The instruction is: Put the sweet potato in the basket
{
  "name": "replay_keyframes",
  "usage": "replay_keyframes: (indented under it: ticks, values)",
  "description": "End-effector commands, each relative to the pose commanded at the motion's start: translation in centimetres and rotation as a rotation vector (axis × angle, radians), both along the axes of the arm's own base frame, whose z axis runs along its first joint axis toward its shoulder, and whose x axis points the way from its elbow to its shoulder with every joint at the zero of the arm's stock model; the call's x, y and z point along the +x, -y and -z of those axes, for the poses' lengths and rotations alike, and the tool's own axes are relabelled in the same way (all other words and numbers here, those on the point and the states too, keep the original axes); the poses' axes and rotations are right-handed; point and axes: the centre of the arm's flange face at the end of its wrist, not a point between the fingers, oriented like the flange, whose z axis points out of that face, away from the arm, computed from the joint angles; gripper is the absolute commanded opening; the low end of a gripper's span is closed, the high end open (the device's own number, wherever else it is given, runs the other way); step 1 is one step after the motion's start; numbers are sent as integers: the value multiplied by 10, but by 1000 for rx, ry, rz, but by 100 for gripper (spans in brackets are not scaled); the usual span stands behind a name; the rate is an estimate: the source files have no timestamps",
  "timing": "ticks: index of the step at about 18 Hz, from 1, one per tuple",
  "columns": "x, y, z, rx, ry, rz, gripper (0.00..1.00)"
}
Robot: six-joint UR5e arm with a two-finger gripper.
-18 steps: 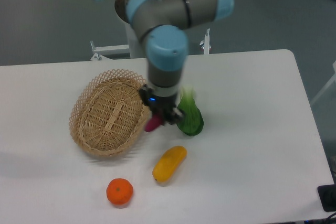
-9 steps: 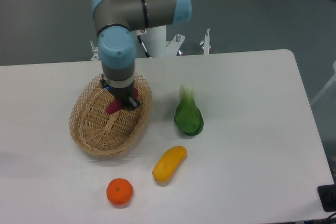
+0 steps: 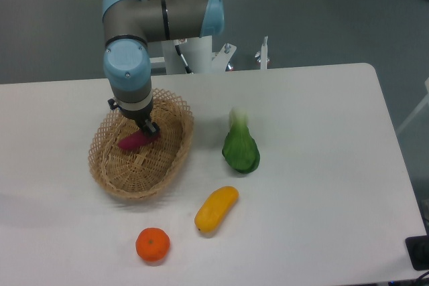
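We could not make out the end effector (image 3: 148, 127) clearly: the arm's wrist stood over it, and only a dark tip showed at the lower end, so we could not tell whether its jaws were closed on anything or released. The sweet potato (image 3: 134, 140) was partly hidden as well; its upper right end ran under that dark tip, and whether the two touched there we could not say. The visible part was a magenta strip lying inside the basket (image 3: 107, 165), just below and to the left of the end effector, over the woven floor in the basket's upper half. Its long axis ran on a slant, the lower end pointing down and left, the upper end rising to the right toward the end effector.

The basket's far rim behind the wrist was covered by the arm. To the right of the end effector, apart from the basket, a green leafy vegetable (image 3: 240, 149) lay on the table (image 3: 322, 165); its pale top looked blurred. Lower right of the end effector lay a yellow fruit (image 3: 216, 209), and below it an orange (image 3: 153, 244).
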Motion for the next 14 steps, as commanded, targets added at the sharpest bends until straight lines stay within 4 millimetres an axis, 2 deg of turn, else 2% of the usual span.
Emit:
replay_keyframes:
  ticks: [4,8,14]
  values:
    - [-16,-6,-15,27,-33,-12,100]
    - [-77,1,-39,69,-63,-106,100]
    - [-186,27,-89,152,-135,-186,100]
